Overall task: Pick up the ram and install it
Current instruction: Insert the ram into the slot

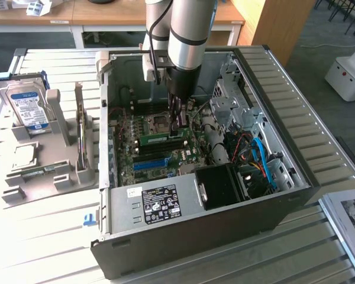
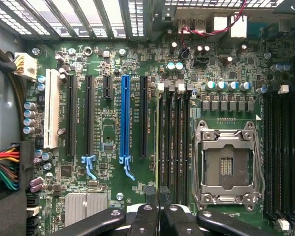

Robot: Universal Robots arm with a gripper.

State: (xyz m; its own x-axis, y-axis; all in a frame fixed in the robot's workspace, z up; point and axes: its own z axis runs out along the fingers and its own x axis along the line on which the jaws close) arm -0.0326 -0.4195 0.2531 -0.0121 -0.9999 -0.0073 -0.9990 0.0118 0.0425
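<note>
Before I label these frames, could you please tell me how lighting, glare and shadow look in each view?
Exterior view: the white table glares almost washed out, while the case interior lies in shadow around the ram. Wrist view: the motherboard is evenly lit, bright light blooms through the vent slats, and the end effector reads dark.

ram (image 1: 158, 140) | green, thin | standing on edge | seated on motherboard (image 2: 108, 123)
</note>
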